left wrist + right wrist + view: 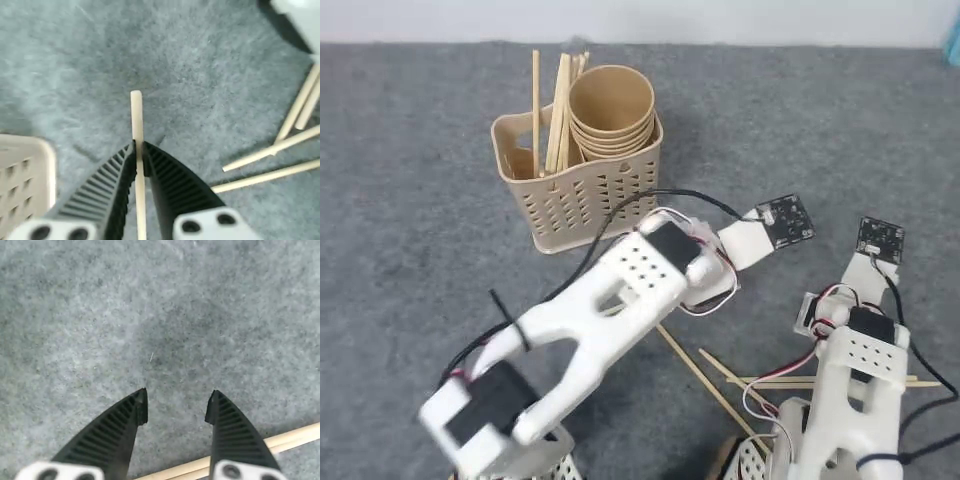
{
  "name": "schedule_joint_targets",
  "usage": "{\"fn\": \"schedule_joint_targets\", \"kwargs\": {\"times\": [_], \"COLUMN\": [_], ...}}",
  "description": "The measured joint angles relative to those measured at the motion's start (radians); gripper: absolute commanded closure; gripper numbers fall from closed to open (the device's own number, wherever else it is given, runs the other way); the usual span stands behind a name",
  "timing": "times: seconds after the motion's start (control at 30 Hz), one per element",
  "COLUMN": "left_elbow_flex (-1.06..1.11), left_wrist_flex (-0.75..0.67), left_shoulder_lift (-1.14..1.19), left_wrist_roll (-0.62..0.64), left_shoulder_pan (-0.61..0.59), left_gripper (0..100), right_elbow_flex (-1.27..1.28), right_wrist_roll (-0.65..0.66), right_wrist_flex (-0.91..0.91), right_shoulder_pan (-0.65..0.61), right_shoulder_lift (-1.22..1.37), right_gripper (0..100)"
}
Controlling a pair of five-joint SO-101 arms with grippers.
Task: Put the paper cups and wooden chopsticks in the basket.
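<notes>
**A:** Where do things stand?

**B:** The left pincer (136,147) is clamped on one pale wooden chopstick (136,112). The stick runs lengthwise between the ribbed black jaws and pokes out past their tips. The beige perforated plastic basket (582,195) stands on the far part of the grey felted surface (410,220). A nested stack of brown paper cups (612,100) fills one side, and several upright chopsticks (558,105) fill the other.

**A:** And the other arm?

**B:** The right pincer (176,407) hangs open over bare grey, holding nothing. A loose chopstick (292,436) lies just beside one jaw. More loose sticks (705,372) lie crossed on the surface between the two arm bases.

**A:** How should the carried stick go in?

**B:** I'd lift it until its lower end clears the basket rim, then bring it over the chopstick side, not the cups. Tip it nearer upright and let go only once the lower end is inside the walls. Gripped along its length like that, it could slide or swing, so go slowly.

**A:** Any room to work?

**B:** There is plenty on the basket's outer side and beyond it. The tight spot is above the rim, where the standing sticks lean high and a careless approach could knock them. The right arm stands well apart from the basket.
</notes>
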Motion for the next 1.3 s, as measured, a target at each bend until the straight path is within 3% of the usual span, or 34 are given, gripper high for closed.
{"fn": "schedule_joint_targets", "kwargs": {"times": [0.2,0.47,0.67,0.83,1.13,1.3], "left_elbow_flex": [0.002,0.002,0.003,0.008,0.118,0.278], "left_wrist_flex": [0.028,0.005,-0.290,-0.543,-0.790,-0.893], "left_shoulder_lift": [-0.233,-0.598,-0.812,-0.850,-0.773,-0.735], "left_wrist_roll": [0.107,0.132,0.135,0.135,0.138,0.138], "left_shoulder_pan": [-0.048,-0.184,-0.367,-0.494,-0.649,-0.667], "left_gripper": [98,98,99,99,99,99], "right_elbow_flex": [0.000,0.000,0.000,0.000,0.000,0.000], "right_wrist_roll": [0.000,0.000,0.000,0.000,0.000,0.000], "right_wrist_flex": [0.000,0.000,-0.008,-0.018,-0.021,-0.021], "right_shoulder_pan": [0.000,-0.002,-0.015,-0.015,-0.015,-0.018], "right_shoulder_lift": [0.000,0.000,0.000,0.000,0.000,0.000], "right_gripper": [79.7,79.7,79.7,79.7,79.7,79.7]}}
